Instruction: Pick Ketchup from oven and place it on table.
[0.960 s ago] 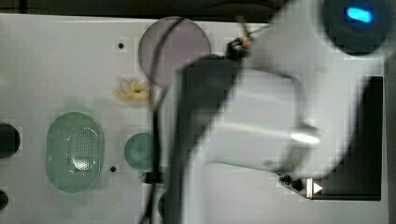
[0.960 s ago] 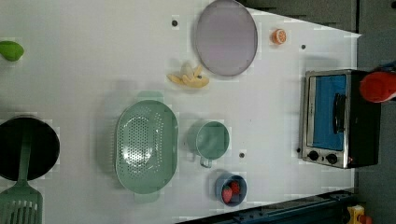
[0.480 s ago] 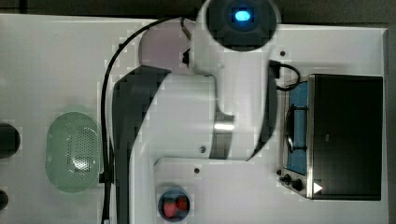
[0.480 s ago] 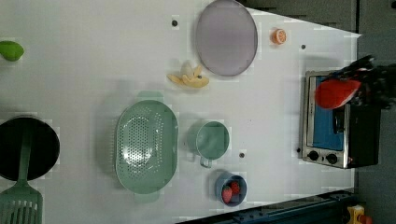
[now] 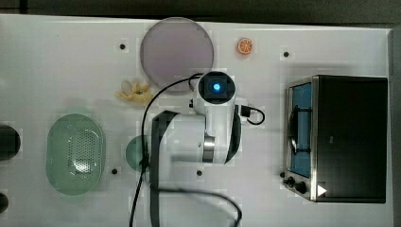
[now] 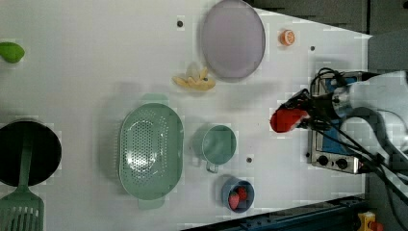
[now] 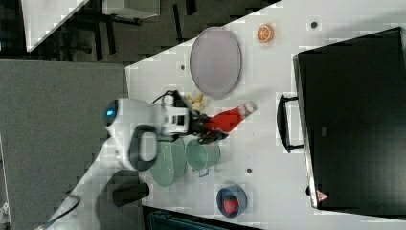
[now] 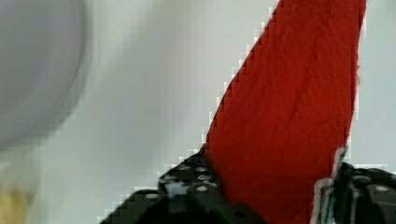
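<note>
Between my fingers sits the Ketchup point(image 7: 229, 119), my gripper point(image 7: 205, 125) clamped on its red body, cap pointing toward the oven point(image 7: 352, 117) in the right view. I hold it above the table point(image 7: 268, 158), between the oven's door and the green cup point(image 7: 202, 155), near the purple plate point(image 7: 215, 62).

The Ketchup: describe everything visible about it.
The Ketchup is a red squeeze bottle, felt-looking, with a pale cap end. It lies roughly level in the pincer, which is shut on its base end, cap pointing toward the oven in the right view. It hangs above the table, between plate and oven, touching nothing else.
</note>
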Motion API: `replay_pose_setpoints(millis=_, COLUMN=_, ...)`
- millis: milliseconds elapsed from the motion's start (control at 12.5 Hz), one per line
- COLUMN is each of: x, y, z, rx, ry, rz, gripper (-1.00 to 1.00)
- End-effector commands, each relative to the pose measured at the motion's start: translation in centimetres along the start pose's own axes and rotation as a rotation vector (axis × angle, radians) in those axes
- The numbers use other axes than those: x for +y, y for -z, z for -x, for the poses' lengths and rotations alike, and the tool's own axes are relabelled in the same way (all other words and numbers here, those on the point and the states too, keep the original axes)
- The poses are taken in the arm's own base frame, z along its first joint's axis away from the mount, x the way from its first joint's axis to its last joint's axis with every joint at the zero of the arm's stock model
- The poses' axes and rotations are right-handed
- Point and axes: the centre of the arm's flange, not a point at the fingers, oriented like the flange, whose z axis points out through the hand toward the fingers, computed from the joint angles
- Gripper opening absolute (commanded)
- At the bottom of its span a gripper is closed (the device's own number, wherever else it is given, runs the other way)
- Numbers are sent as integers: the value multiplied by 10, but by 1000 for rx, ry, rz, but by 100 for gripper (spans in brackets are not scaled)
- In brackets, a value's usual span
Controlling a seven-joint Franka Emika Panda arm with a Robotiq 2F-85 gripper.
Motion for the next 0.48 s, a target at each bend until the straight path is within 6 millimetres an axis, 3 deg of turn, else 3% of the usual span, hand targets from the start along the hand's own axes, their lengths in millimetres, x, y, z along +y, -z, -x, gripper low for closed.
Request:
replay_pose_setpoints(millis=80, x=3, y=-17, z=-4, rx=38, ry=2, rz=-17, gripper=21)
replay_pose_setpoints(millis=240, x=0, y=-41, z=-7, rx=55, ry=2, rz=-22, gripper=24)
replay_pose_setpoints(millis=400, x=2, y=-52, z=-4, rx=48, ry=3, rz=-11, gripper=61)
replay_pose_setpoints(millis=480, x=2, y=-51, z=-4, rx=51, ry=-5, rz=-15, gripper=99)
